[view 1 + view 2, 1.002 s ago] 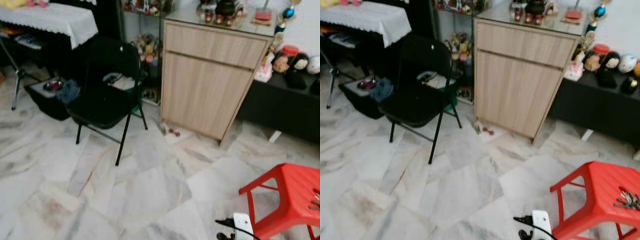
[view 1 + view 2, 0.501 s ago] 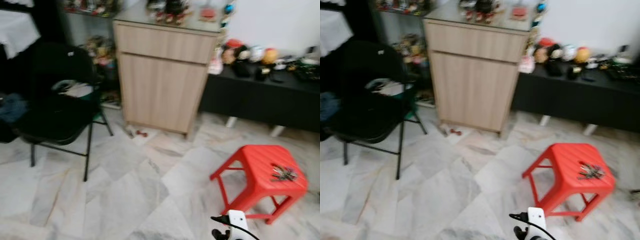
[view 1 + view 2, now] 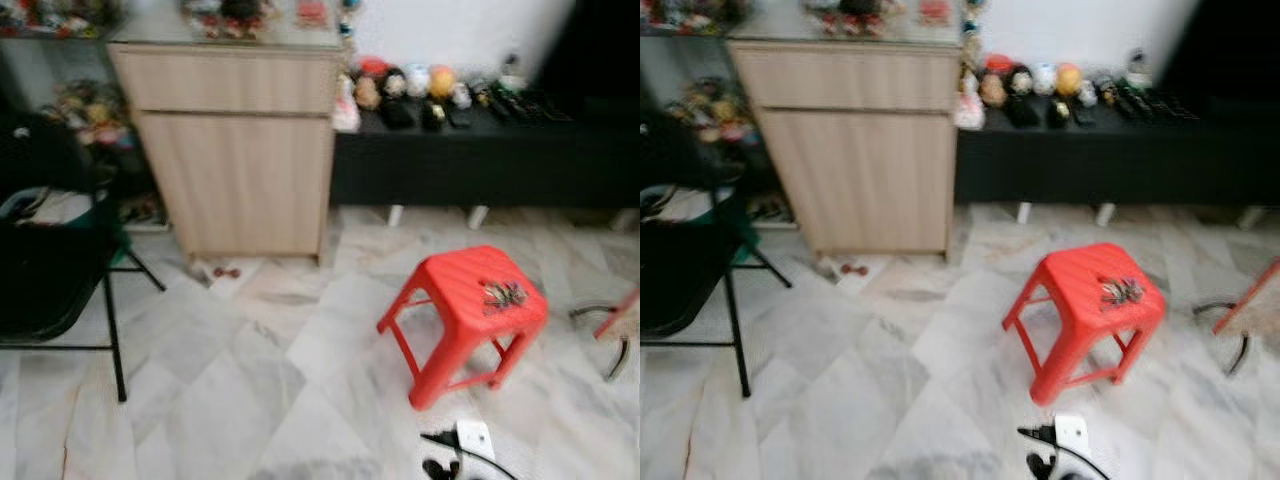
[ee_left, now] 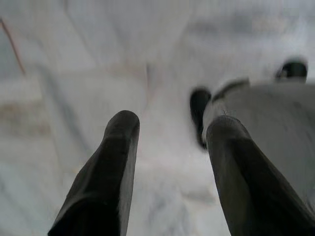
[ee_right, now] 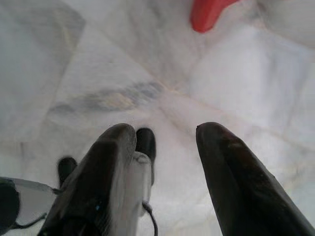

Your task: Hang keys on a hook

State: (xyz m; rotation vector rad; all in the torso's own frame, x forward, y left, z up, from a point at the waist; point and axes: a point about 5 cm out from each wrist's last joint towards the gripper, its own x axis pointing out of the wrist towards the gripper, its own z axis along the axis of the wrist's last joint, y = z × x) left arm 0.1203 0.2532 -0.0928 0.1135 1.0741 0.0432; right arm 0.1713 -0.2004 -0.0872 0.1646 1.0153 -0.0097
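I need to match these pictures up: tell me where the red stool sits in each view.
Left eye view: red stool right of centre on the floor, keys on its seat.
Right eye view: right of centre, nearer the middle.
Right wrist view: one red leg tip beyond the right gripper.
Shared landmark: wooden cabinet.

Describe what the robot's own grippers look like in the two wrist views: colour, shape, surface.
The left gripper has two long black fingers, thick, rounded at the tips, with a smooth matte surface, seen above the pale marble floor. The right gripper has the same pair of long black, round-tipped fingers. No markings can be made out on either, and both views are somewhat blurred.
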